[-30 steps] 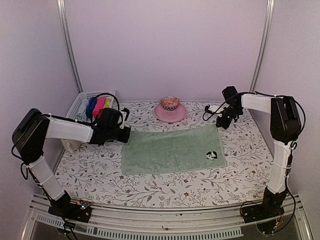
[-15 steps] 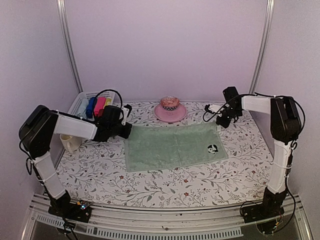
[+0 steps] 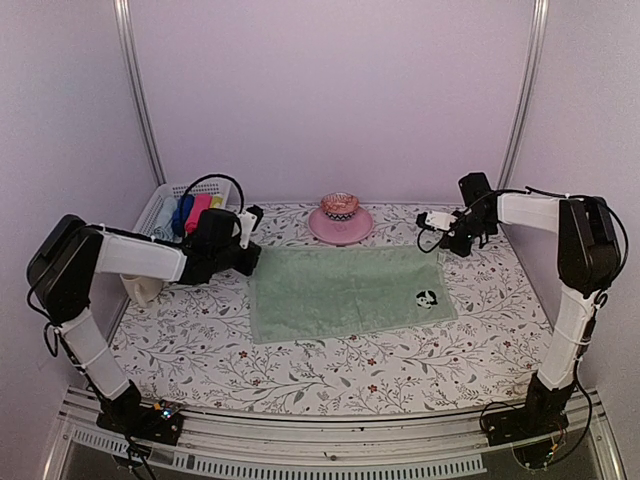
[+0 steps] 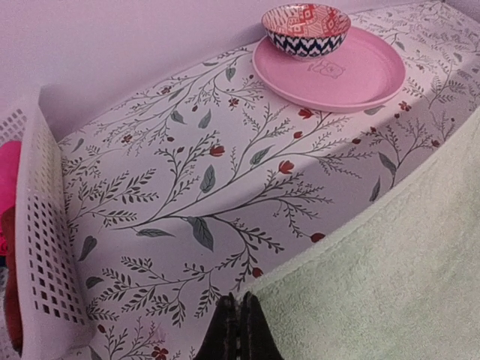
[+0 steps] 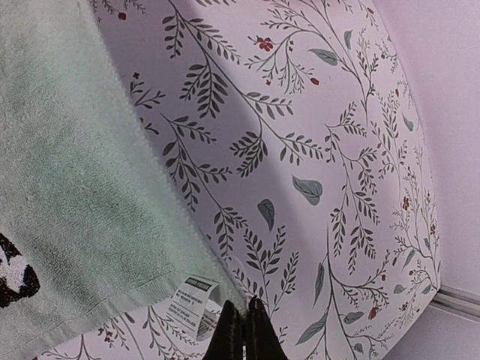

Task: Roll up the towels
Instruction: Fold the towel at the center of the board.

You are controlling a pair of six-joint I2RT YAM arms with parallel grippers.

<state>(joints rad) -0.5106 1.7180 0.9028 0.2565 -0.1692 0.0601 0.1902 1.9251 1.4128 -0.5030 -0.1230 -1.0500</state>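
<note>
Sage-green towel point(image 3: 345, 293) lies on the floral cover point(image 3: 400, 375), its far edge held up. Left gripper point(image 4: 236, 330) and right gripper point(image 5: 241, 330) each pinch a far corner, jaws closed. Best to roll both corners level, toward the near edge.

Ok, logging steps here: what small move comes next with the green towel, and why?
Probably curl both far corners nearward to start the roll: the left gripper and right gripper each pinch a far corner of the green towel.

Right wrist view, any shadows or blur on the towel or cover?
Right wrist view: a soft shadow band crosses the floral table cover beside the green towel; the print is sharp. Left wrist view: a soft shadow band beside the towel, patterned bowl crisp.
</note>
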